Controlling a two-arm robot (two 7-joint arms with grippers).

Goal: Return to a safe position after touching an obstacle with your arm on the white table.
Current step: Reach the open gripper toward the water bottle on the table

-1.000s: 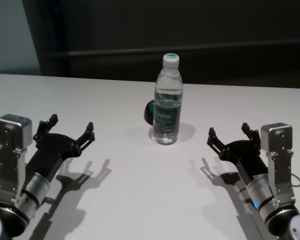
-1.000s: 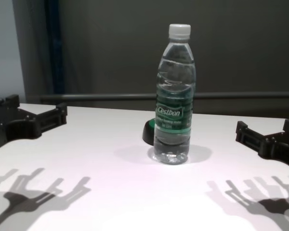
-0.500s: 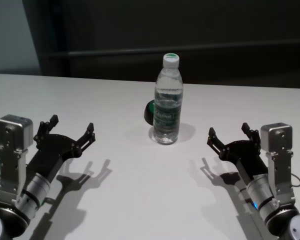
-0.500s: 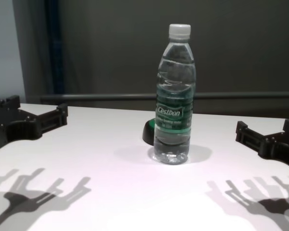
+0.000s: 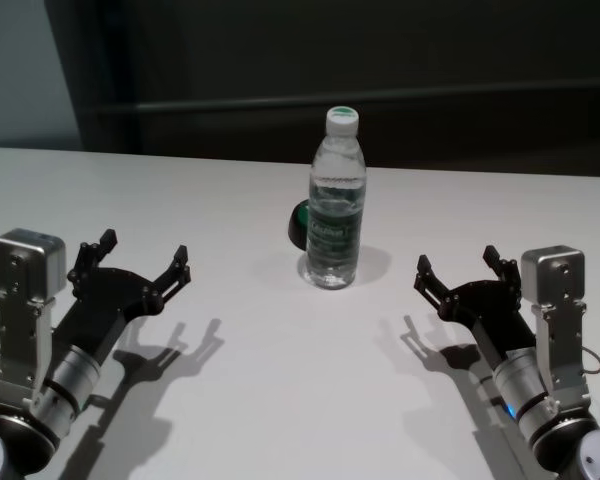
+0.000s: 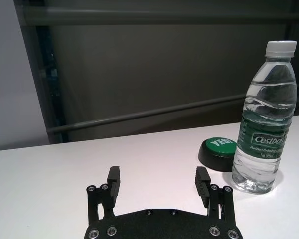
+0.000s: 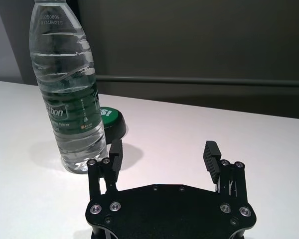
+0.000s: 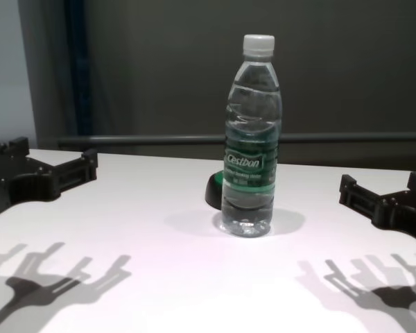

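The obstacle, a clear water bottle (image 5: 335, 205) with a white cap and a green label band, stands upright on the white table (image 5: 280, 380). It also shows in the chest view (image 8: 250, 139), the left wrist view (image 6: 264, 124) and the right wrist view (image 7: 70, 94). My left gripper (image 5: 140, 258) is open and empty, well to the bottle's left, above the table. My right gripper (image 5: 458, 267) is open and empty, to the bottle's right. Both are apart from the bottle. In the wrist views the left gripper (image 6: 157, 183) and right gripper (image 7: 163, 154) hold nothing.
A small black dome with a green top (image 5: 300, 225) sits on the table just behind and left of the bottle, also seen in the left wrist view (image 6: 217, 152). A dark wall with a rail runs beyond the table's far edge.
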